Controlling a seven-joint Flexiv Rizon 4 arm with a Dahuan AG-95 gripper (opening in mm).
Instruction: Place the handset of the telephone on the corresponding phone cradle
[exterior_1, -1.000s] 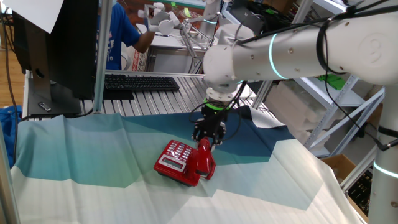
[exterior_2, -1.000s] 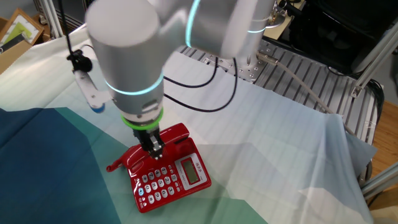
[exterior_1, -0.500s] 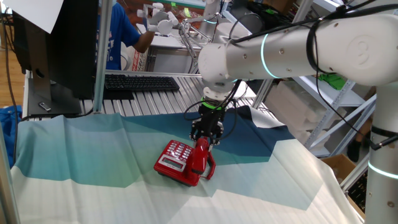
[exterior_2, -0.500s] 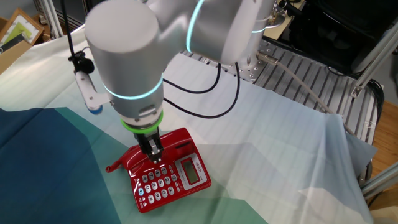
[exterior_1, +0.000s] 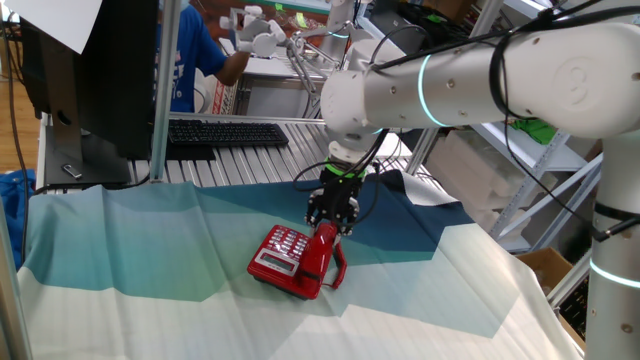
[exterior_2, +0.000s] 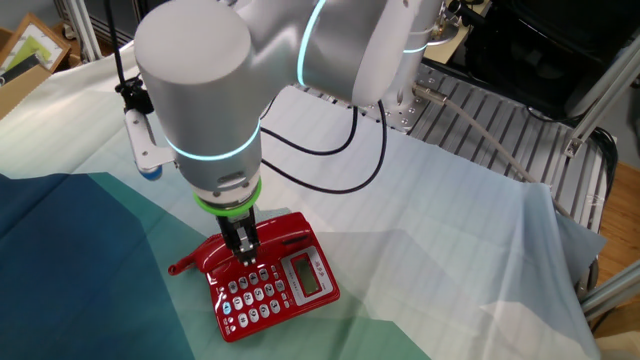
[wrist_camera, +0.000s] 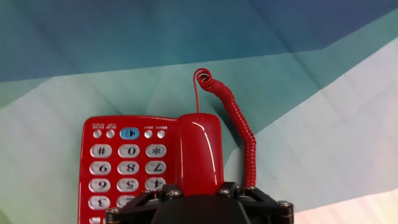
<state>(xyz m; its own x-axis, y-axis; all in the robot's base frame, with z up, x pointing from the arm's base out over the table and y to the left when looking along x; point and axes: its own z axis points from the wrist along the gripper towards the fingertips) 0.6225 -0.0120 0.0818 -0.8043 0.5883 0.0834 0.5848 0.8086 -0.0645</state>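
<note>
Handset: the handset (wrist_camera: 200, 152) lies along the right side of the telephone (exterior_2: 268, 275), just beside the pale keypad (wrist_camera: 123, 168).
Cradle: the phone cradle sits hidden beneath it.
Progress: seemingly seated or nearly so; release and retreat remain.
Gripper: the gripper (exterior_1: 331, 215) points straight down over the handset's middle; fingers look closed on it, though contact is hard to confirm.
Cord: the coiled cord (wrist_camera: 239, 127) trails right and far.

Table draped in blue-teal-white cloth (exterior_1: 150, 250), red telephone (exterior_1: 285, 258) on it
</note>
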